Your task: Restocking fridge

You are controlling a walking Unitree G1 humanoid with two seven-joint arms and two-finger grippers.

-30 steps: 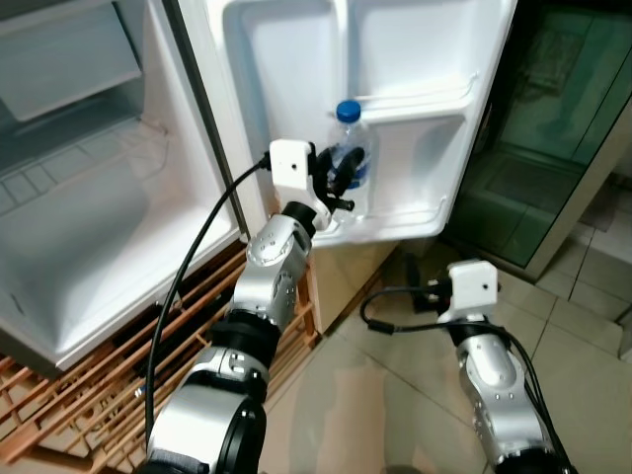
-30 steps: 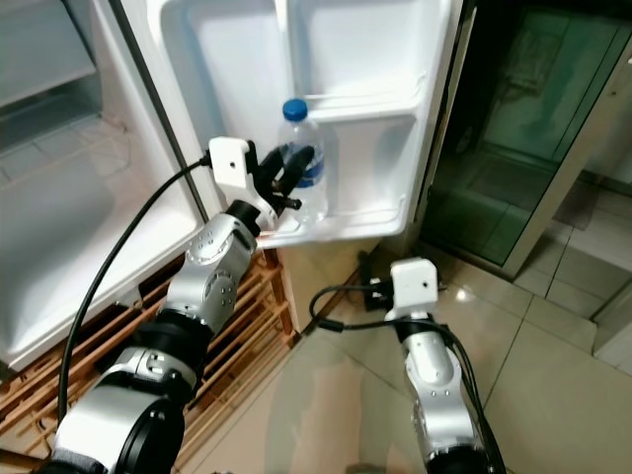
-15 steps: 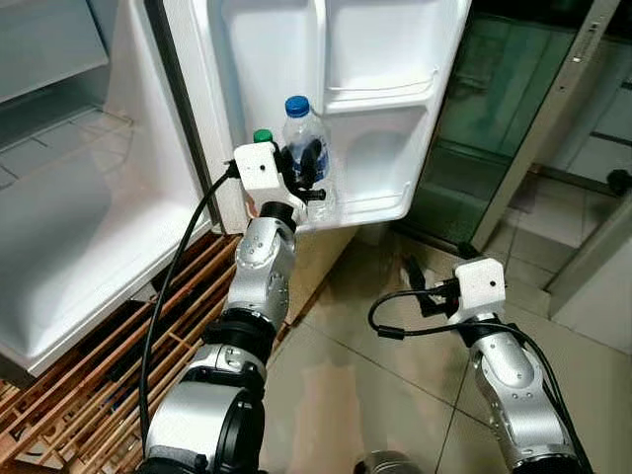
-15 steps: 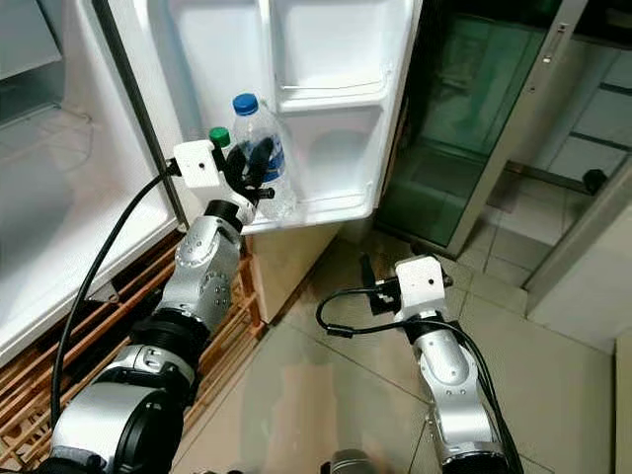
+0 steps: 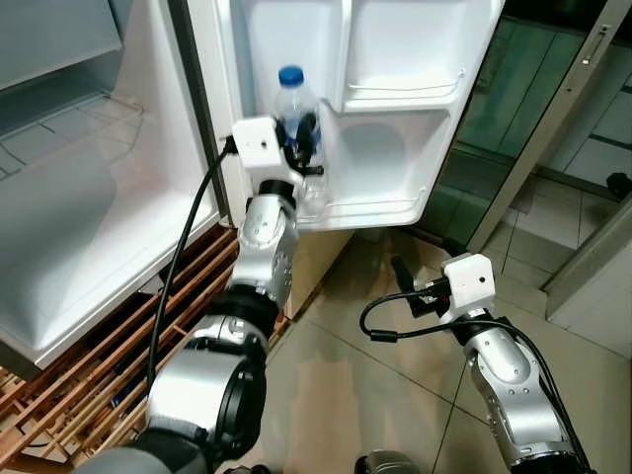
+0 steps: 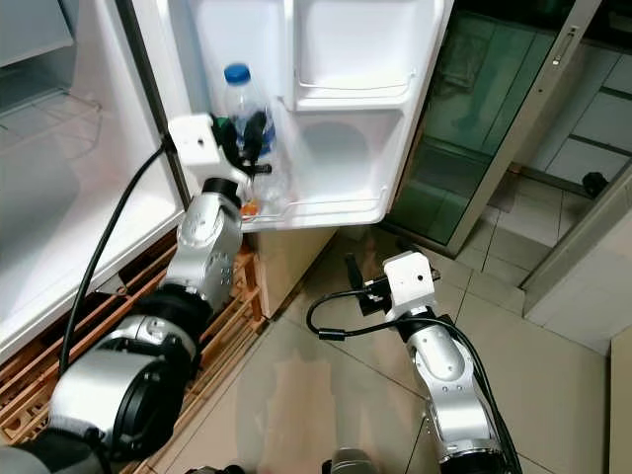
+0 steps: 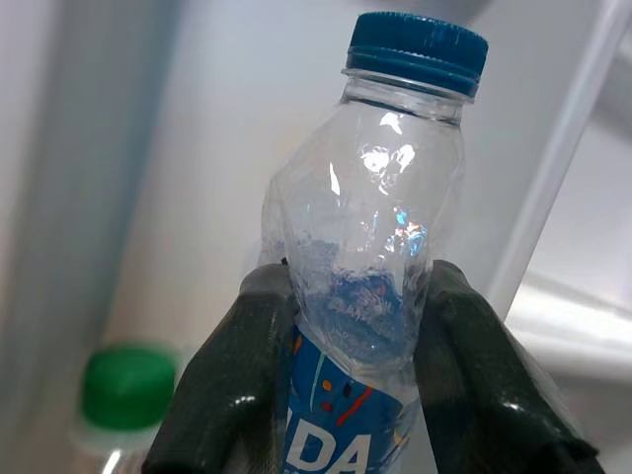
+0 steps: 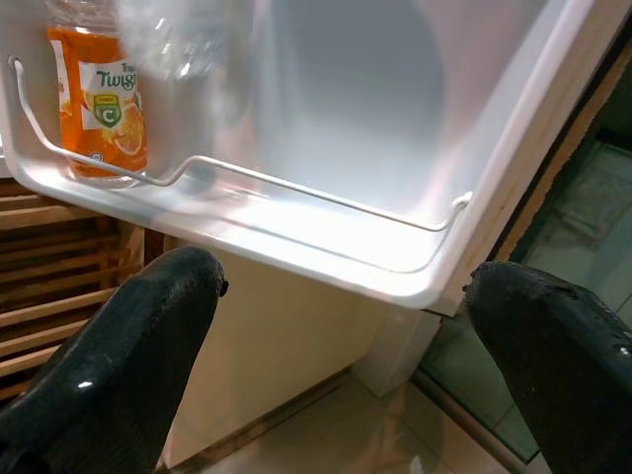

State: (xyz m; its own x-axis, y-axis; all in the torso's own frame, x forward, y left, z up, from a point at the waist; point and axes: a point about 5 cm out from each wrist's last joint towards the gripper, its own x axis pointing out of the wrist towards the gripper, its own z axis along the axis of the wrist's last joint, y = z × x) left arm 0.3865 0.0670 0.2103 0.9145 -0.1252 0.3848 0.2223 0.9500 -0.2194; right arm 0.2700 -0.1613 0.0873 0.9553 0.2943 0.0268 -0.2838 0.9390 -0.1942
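left hand [image 7: 351, 326] clamped on clear plastic blue-capped water bottle [image 7: 380, 247] in white fridge door lower shelf [image 5: 380, 202]; right hand [image 8: 336, 385] fingers apart, at 5 o'clock

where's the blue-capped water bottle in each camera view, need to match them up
Left eye view: water bottle upper centre, in the fridge door's lower shelf, held by the left gripper.
Right eye view: upper left of centre, again in the left gripper.
Left wrist view: centre, blue cap at top, fingers clamping its sides.
Right wrist view: a clear blurred shape beside the orange bottle, probably it.
Shared landmark: the door shelf.
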